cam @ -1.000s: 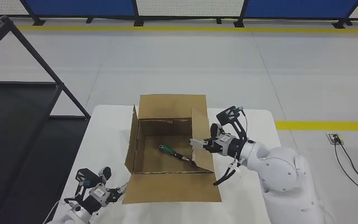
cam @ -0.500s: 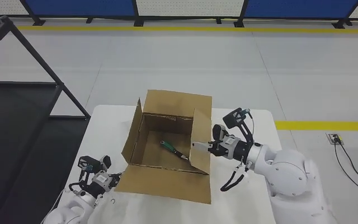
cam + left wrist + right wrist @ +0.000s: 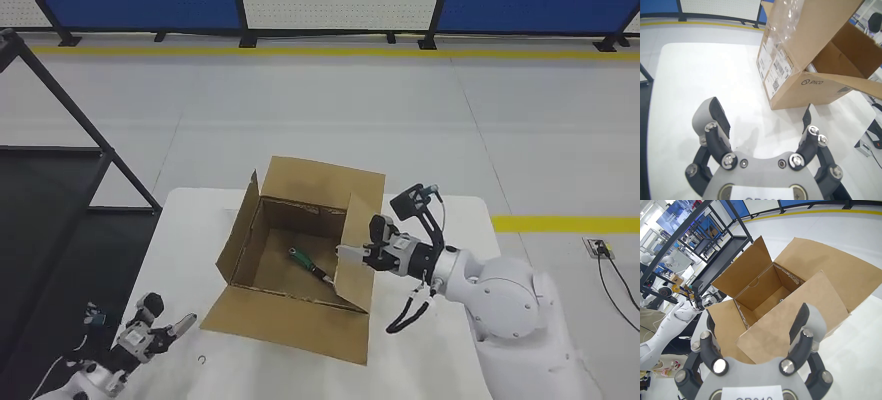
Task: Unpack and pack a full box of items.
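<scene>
An open cardboard box (image 3: 290, 330) stands askew in the middle of the white table (image 3: 190, 240), all flaps open. On its floor lies a green-handled tool (image 3: 308, 265). My right gripper (image 3: 352, 262) is at the box's right side, open, its fingers set wide on either side of the right flap (image 3: 791, 306); one finger (image 3: 804, 317) shows in front of the cardboard, the other is partly hidden behind it. My left gripper (image 3: 762, 109) is open and holds nothing, low over the table short of the box's near left corner (image 3: 772, 102), and also shows as the left gripper (image 3: 165, 330) from above.
A black metal rack (image 3: 60, 150) stands off the table's left side. A small ring (image 3: 201, 359) lies on the table near the box's front flap. Bare table runs along the left of the box and behind the right arm.
The box has turned a little clockwise in the top view, with the right gripper staying at its right flap. The left arm has drawn back from the front flap toward the table's near left corner.
</scene>
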Robot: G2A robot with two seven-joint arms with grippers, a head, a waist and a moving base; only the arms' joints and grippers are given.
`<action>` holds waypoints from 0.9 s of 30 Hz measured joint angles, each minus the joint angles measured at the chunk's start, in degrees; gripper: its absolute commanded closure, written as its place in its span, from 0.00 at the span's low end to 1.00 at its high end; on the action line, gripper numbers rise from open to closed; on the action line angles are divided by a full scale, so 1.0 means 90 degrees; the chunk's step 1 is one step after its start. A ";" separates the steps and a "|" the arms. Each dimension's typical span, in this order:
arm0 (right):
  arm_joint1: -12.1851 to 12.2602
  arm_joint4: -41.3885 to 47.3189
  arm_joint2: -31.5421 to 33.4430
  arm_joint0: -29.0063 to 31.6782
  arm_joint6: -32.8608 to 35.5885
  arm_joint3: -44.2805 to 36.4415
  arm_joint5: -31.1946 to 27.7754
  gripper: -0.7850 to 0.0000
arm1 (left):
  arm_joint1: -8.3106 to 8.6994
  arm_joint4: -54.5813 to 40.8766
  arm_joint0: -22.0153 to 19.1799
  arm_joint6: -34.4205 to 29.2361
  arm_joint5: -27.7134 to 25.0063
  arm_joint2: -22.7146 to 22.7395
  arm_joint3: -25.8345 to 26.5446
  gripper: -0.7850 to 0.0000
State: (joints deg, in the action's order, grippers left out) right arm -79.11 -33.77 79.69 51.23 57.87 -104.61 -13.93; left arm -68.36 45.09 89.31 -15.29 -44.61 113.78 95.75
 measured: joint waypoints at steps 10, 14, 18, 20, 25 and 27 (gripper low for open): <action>0.0050 0.0240 -0.0354 -0.0111 -0.0120 0.0356 -0.0428 0.00 | 0.0005 -0.1437 0.0513 0.0112 0.1150 0.0614 0.1491 0.00; 0.0066 0.0416 -0.0412 -0.0140 -0.0169 0.0457 -0.0335 0.00 | 0.0013 -0.0997 0.0319 -0.0084 0.1907 0.0374 0.1797 0.00; 0.0066 0.0405 -0.0407 -0.0139 -0.0173 0.0453 -0.0324 0.00 | 0.0026 -0.1422 0.0210 -0.0382 0.2014 0.0118 0.2144 0.00; 0.0066 0.0405 -0.0407 -0.0139 -0.0172 0.0453 -0.0325 0.00 | 0.0027 -0.1417 0.0212 -0.0375 0.2000 0.0126 0.2144 0.00; 0.0072 0.0352 -0.0463 -0.0023 -0.0319 0.0460 -0.0315 0.00 | 0.0025 -0.1393 0.0215 -0.0366 0.2024 0.0126 0.2126 0.64; 0.0080 0.0389 -0.0493 0.0040 -0.0504 0.0513 -0.0260 0.00 | 0.0023 -0.1549 0.0208 -0.0410 0.2217 0.0084 0.2146 1.00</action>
State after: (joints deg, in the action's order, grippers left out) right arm -78.38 -30.27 75.26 51.59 53.34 -100.00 -16.28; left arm -68.16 31.15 91.18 -18.98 -24.66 114.54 115.06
